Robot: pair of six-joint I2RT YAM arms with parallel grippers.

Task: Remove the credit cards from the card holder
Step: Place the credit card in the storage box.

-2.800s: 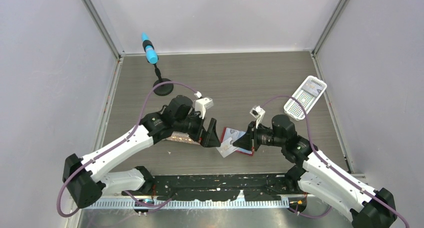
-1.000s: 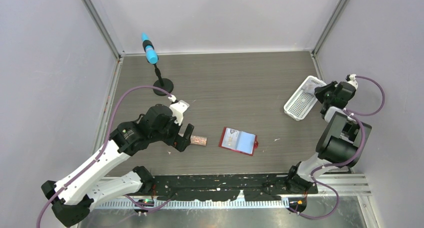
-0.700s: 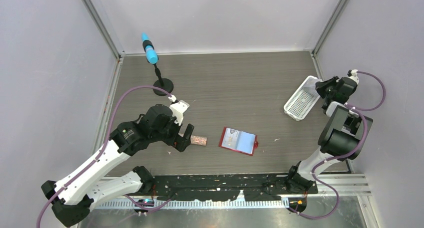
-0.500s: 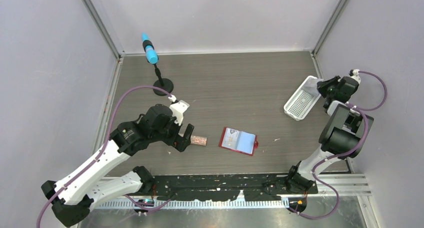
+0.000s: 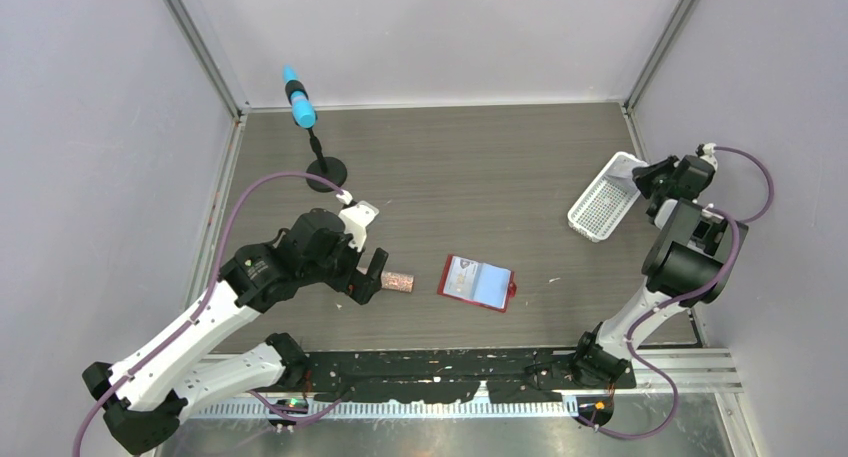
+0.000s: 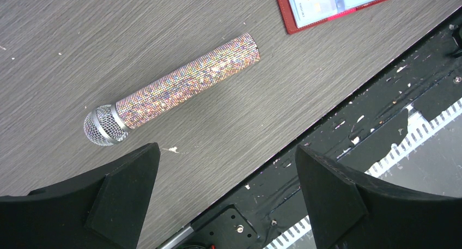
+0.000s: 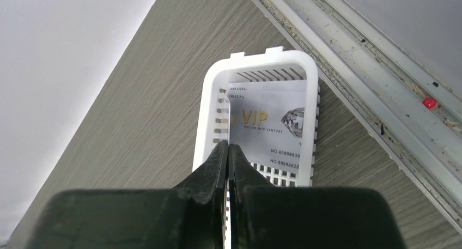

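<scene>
Two white VIP credit cards are lying overlapped inside the white perforated basket, which sits at the right edge of the overhead view, right by the side rail. The right gripper hangs at the far end of that basket with its jaws pressed together. The tips line up with the lower left corner of the cards, but honestly I can't tell if they're touching anything. Over in the lower middle of the overhead view, the red card holder is lying open flat on the worktop, pale blue pockets facing up, and a pale card face shows in its left half. Just to the left of it, not touching, there's a glittery pink-brown microphone lying on its side with the mesh head pointing away from the holder. The left gripper hovers above the head end of the mic, jaws spread wide, nothing between them. Upper left of the overhead view has a blue-tipped stand on a round black base, well apart from everything else.
</scene>
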